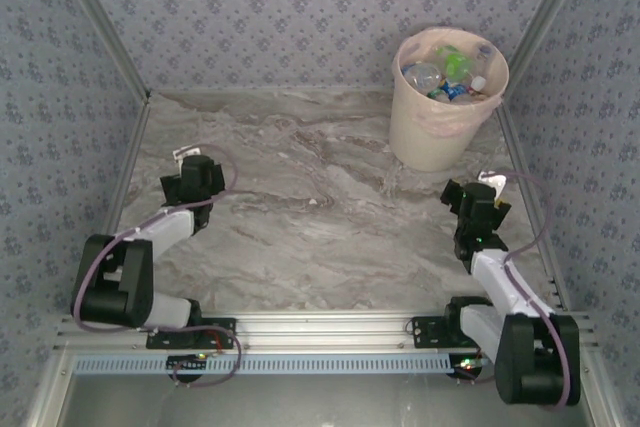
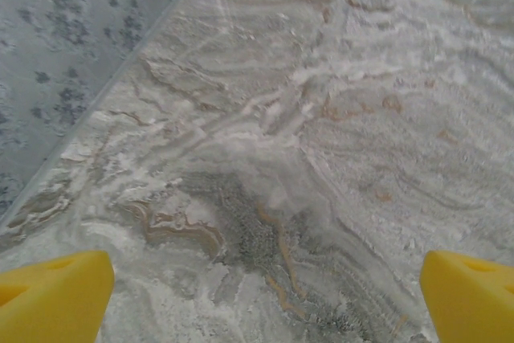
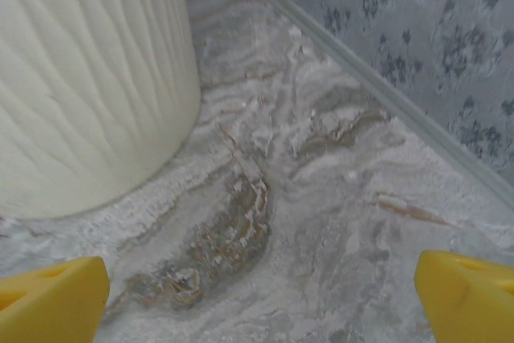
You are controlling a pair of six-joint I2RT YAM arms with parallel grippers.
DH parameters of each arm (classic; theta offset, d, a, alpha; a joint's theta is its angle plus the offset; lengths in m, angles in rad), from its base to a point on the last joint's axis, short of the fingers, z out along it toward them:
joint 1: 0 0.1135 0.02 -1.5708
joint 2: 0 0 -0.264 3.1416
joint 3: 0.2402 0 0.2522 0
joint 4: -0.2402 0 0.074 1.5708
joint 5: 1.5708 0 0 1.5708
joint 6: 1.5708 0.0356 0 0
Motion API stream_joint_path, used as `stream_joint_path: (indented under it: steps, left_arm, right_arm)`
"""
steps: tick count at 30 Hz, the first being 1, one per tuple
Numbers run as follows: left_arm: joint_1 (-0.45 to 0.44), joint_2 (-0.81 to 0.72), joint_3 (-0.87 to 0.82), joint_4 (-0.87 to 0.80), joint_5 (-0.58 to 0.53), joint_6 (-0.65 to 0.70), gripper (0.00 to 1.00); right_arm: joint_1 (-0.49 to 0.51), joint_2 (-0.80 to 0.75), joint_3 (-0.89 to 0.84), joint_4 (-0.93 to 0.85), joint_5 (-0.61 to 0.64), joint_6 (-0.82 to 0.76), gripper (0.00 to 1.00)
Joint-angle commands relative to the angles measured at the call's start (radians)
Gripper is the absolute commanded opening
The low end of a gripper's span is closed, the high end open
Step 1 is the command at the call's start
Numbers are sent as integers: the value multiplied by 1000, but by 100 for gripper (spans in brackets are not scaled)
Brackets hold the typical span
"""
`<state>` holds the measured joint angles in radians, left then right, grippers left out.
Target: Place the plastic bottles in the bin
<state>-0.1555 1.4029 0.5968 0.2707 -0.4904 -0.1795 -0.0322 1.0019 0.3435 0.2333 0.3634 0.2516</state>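
Several plastic bottles (image 1: 452,72) lie piled inside the bin (image 1: 430,137). The bin stands upright at the far right corner of the marble table (image 1: 320,237).

Top external view:
- Bottle contents show clear bodies, one green body and blue labels. The exact count cannot be told.
- The left gripper (image 1: 190,177) is over the left side of the table, well apart from the bin.
- The right gripper (image 1: 480,199) is by the right edge of the table, near the bin on its near side and not touching it.
- Jaw spacing cannot be read for either gripper from this angle.

Left wrist view:
- The left gripper (image 2: 265,295) has its yellow fingers (image 2: 56,295) at the two bottom corners, spread wide apart.
- Between them lies bare table surface (image 2: 321,118); nothing is gripped.
- The patterned wall (image 2: 64,38) meets the table at the upper left.

Right wrist view:
- The right gripper (image 3: 261,295) also has its yellow fingers (image 3: 466,295) spread wide apart, with nothing between them but table surface (image 3: 321,198).
- The ribbed cream side of the bin (image 3: 88,78) rises at the upper left, ahead of the fingers and to their left, apart from both.
- The bin's base rests flat on the table.
- The patterned wall (image 3: 418,38) runs along the right.
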Motion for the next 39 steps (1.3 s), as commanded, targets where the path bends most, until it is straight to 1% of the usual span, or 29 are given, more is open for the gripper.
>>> stream_joint_path:
  steps: [1, 5, 6, 8, 11, 13, 16, 19, 21, 23, 25, 27, 28, 29, 30, 31, 32, 33, 34, 36, 37, 39]
  left_arm:
    - [11, 49, -21, 147, 95, 106, 98]
    - [11, 29, -81, 251, 191, 195, 98]
    - [11, 15, -109, 289, 217, 211, 98]
    - [11, -17, -158, 349, 247, 229, 98]
    - [13, -36, -184, 400, 241, 250, 98]
    - [21, -23, -167, 402, 248, 262, 98]
    - [33, 18, -138, 386, 274, 264, 98]
    - [36, 55, -155, 437, 272, 263, 98]
    - [40, 52, -159, 443, 279, 260, 98]
    - [45, 49, -177, 472, 280, 255, 98]
    - [51, 52, -199, 513, 262, 239, 98]
    - [73, 62, -220, 559, 259, 207, 98]
    - [92, 84, -231, 587, 278, 184, 98]
    - [122, 151, -243, 677, 309, 171, 98]
    - [132, 161, -232, 703, 293, 154, 98]
    - [148, 119, -182, 523, 306, 120, 98]
    - [160, 144, -204, 591, 321, 123, 98]
    - [155, 150, -219, 654, 280, 120, 98]
    - [154, 121, -197, 554, 273, 104, 98]
    - [152, 143, -213, 625, 265, 113, 98]
    - [152, 126, -201, 562, 267, 107, 98]
    - [151, 136, -208, 597, 264, 112, 98]
  right_arm:
    - [-24, 87, -2, 131, -112, -16, 100]
    - [-23, 221, -20, 304, -207, -45, 100]
    - [-25, 237, -8, 300, -236, -65, 100]
    - [-21, 270, 4, 349, -232, -86, 100]
    - [-20, 313, 6, 419, -295, -97, 100]
    - [-20, 330, 25, 420, -316, -160, 100]
    - [-4, 360, -10, 569, -352, -250, 100]
    - [-6, 406, -58, 692, -392, -271, 100]
    - [-2, 451, -96, 816, -403, -273, 100]
    - [0, 510, -119, 909, -398, -285, 100]
    - [2, 575, -129, 997, -389, -248, 100]
    - [0, 528, -96, 869, -361, -269, 100]
    - [0, 527, -73, 813, -348, -267, 100]
    - [1, 544, -30, 774, -313, -250, 100]
    - [4, 546, 25, 667, -278, -230, 100]
    - [8, 523, 36, 603, -264, -228, 100]
    - [8, 537, 27, 635, -269, -231, 100]
    - [10, 545, 17, 682, -260, -236, 100]
    - [11, 537, 18, 662, -245, -236, 100]
    - [11, 539, 13, 672, -242, -227, 100]
    - [12, 537, 12, 680, -245, -227, 100]
    - [12, 538, 17, 664, -239, -227, 100]
